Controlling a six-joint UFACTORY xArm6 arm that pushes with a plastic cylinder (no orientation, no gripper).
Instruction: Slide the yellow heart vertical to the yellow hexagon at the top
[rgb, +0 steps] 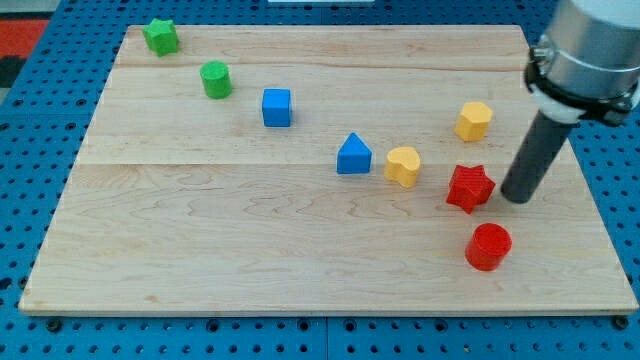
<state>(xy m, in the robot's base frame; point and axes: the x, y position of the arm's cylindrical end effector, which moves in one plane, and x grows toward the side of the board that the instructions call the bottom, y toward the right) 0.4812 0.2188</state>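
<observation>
The yellow heart (403, 165) lies right of the board's middle, just right of the blue triangle block (353, 155). The yellow hexagon (474, 121) sits up and to the right of the heart. My tip (518, 197) rests on the board at the view's right, just right of the red star (470, 188), below and right of the hexagon, and well right of the heart. It touches no yellow block.
A red cylinder (488, 247) lies below the red star. A blue cube (277, 107), a green cylinder (216, 79) and a green star (160, 36) run toward the board's top left. The wooden board (200, 250) sits on a blue pegboard.
</observation>
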